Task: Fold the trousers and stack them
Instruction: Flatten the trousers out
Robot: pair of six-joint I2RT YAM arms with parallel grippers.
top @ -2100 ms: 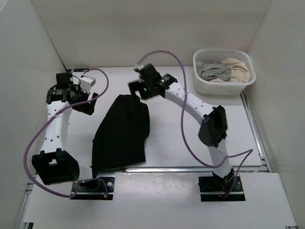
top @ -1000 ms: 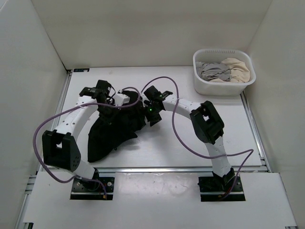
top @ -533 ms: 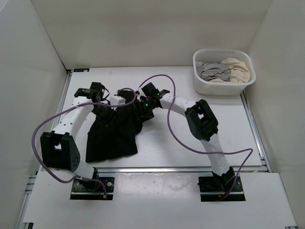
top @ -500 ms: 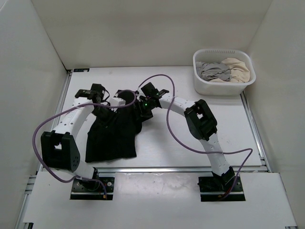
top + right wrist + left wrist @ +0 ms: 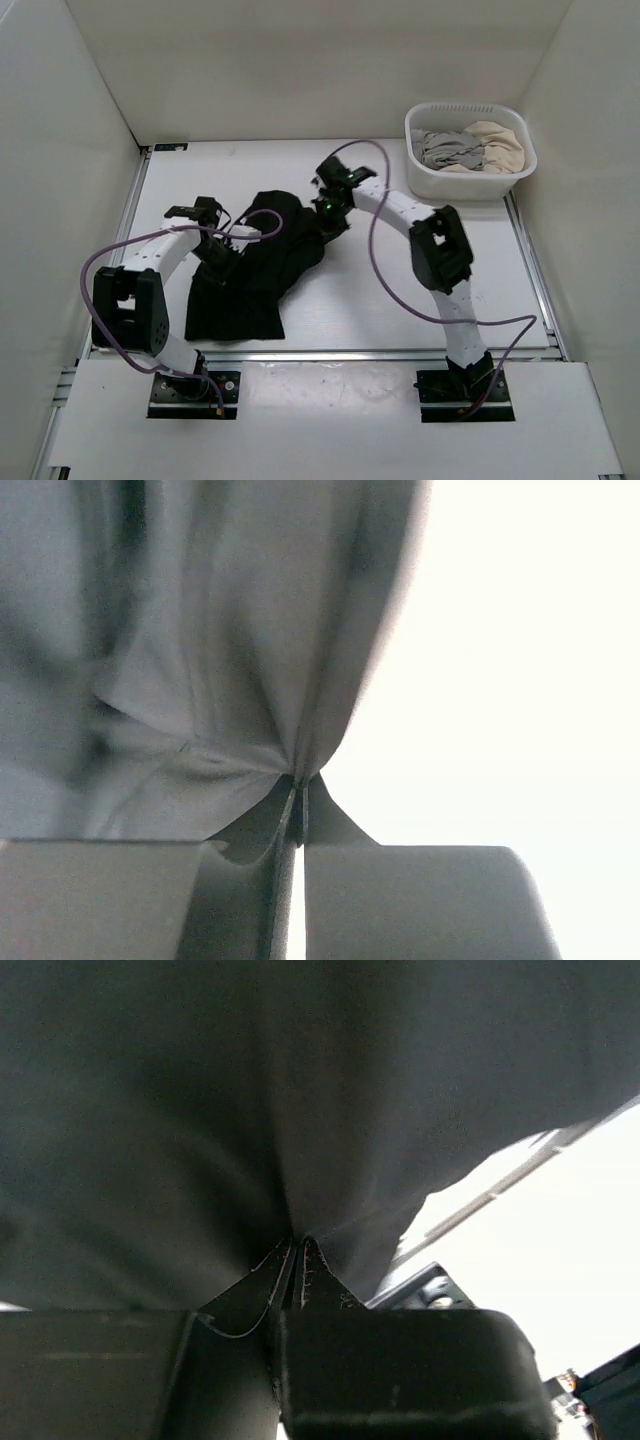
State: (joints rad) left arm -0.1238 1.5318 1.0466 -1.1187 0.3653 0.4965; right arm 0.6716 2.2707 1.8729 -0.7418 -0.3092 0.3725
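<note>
The left end effector (image 5: 297, 1245) and right end effector (image 5: 298, 780) each clamp the trousers (image 5: 245, 295) — fabric bunched.

Your left arm (image 5: 150, 252) and right arm (image 5: 398, 207) are white tubes with chunky black joints. A purple cable (image 5: 371, 250) trails off each, and a green light (image 5: 322, 208) glows just behind the right gripper (image 5: 298, 783).

White all round here: a plain back wall (image 5: 320, 70), left wall (image 5: 50, 200) and right wall (image 5: 592, 200) boxing in a pale matte surface (image 5: 350, 310), evenly lit, shadows soft. Metal rails (image 5: 531, 270) trim its right and near edges; a white basket (image 5: 460, 183) sits far right.
</note>
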